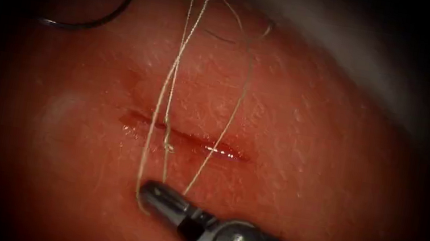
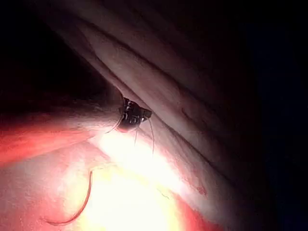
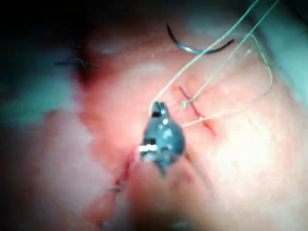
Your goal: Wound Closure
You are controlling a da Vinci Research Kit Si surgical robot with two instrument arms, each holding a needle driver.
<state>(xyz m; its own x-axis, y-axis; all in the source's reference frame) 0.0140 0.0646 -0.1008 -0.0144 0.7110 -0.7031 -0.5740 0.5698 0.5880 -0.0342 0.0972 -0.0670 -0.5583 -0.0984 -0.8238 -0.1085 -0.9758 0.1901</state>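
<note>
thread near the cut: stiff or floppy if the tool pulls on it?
Likely floppy: the thread hangs in loose curves over the tissue. Probably light, since it drapes across the cut. The right tool looks shut on it, so it may slip little.

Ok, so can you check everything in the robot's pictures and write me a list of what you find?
Surface: tissue, with the cut across its middle and red fluid shining in it.
Job's things: needle lies loose on the tissue, up and left of the cut, held by neither tool and seemingly not in the tissue; thread runs down in several strands over the cut.
Clutter: nothing seen.
Grippers: right tool sits below the cut, jaws shut on the thread; left tool has thin strands hanging by it, and whether it holds them cannot be told.
Cables: nothing seen.
Surroundings: pale surface beyond the tissue's edge.
</note>
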